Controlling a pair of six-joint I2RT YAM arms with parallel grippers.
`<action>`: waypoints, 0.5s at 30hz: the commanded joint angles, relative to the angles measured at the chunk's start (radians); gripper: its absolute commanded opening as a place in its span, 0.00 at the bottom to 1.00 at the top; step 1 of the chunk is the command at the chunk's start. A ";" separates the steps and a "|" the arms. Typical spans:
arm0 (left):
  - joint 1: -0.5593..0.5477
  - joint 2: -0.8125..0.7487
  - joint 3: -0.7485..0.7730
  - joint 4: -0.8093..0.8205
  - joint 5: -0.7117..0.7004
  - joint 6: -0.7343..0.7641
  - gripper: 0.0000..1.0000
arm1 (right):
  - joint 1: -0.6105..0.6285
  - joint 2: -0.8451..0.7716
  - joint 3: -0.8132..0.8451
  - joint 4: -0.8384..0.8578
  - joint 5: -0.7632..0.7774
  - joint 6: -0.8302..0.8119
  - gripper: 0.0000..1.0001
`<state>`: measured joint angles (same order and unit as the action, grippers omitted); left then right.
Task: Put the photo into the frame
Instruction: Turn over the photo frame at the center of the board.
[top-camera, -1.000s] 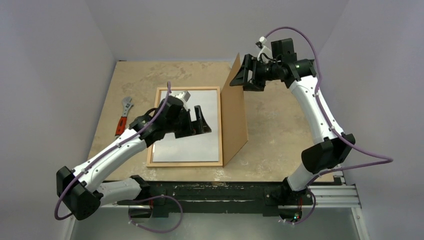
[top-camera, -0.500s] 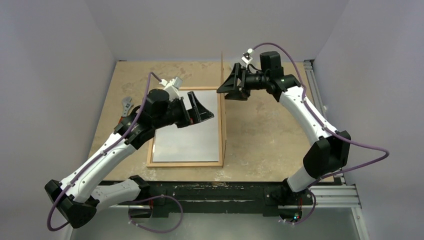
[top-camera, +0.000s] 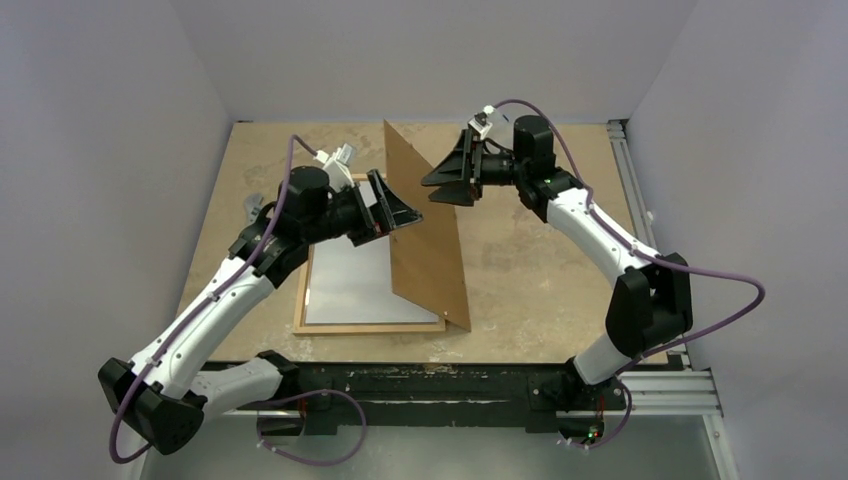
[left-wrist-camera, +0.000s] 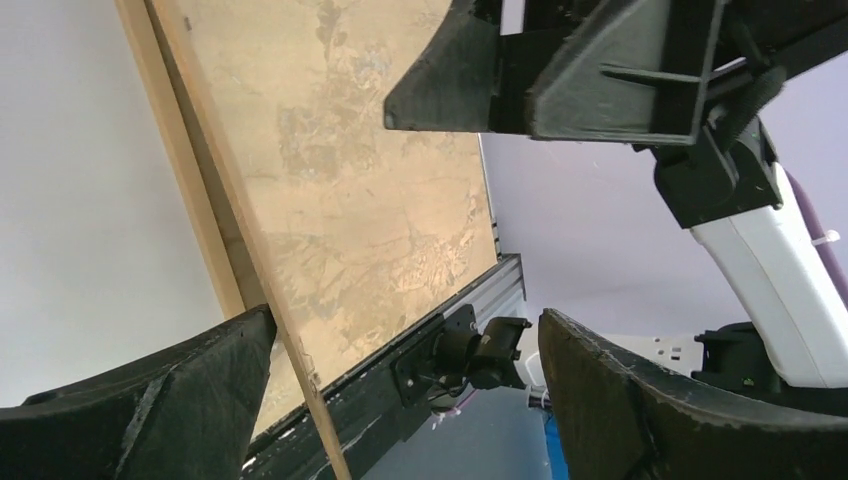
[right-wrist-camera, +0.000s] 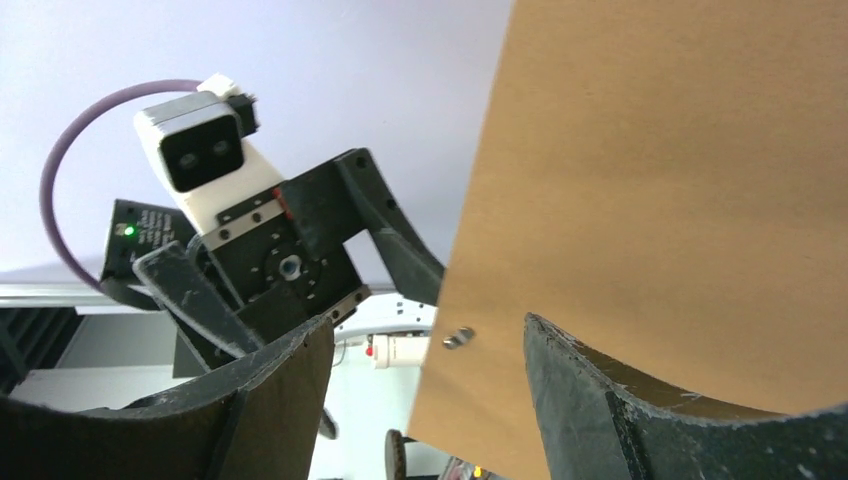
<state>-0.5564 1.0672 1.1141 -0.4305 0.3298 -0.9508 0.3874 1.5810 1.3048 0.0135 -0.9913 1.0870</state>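
Beige stone-patterned table (top-camera: 540, 260), closed in by pale lilac walls (top-camera: 430, 60), carries the frame (top-camera: 350, 327) lying flat left of centre. Its thin light wooden rails surround a plain white sheet that looks like the photo (top-camera: 345, 280) lying print-down. No printed side shows, so I cannot be sure it is not the pane.

A brown backing board (top-camera: 430, 230) stands tilted over the frame's right half. Its lower long edge runs along the right rail and its raised edge hangs above the opening.

The left gripper (top-camera: 398, 200) sits over the far part of the frame, at the board's raised edge. Its jaws are spread wide with that edge between them.

The right gripper (top-camera: 432, 192) reaches in from the other side, at the board's far upper end. Its fingers (right-wrist-camera: 640, 410) stand well apart. In the right wrist view the board's brown face fills the space above them, and I cannot tell whether they touch it.
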 joint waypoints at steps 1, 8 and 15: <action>0.007 0.023 0.020 -0.015 0.002 0.022 0.99 | -0.003 -0.044 0.014 0.100 -0.064 0.039 0.68; 0.010 0.007 -0.069 -0.023 -0.119 0.038 0.86 | -0.053 -0.067 0.010 -0.165 0.010 -0.169 0.67; 0.015 0.068 -0.207 0.152 -0.122 -0.002 0.81 | -0.134 -0.071 -0.021 -0.540 0.231 -0.514 0.67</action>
<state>-0.5499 1.1038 0.9482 -0.4332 0.2291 -0.9325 0.2943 1.5383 1.2869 -0.2531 -0.9325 0.8406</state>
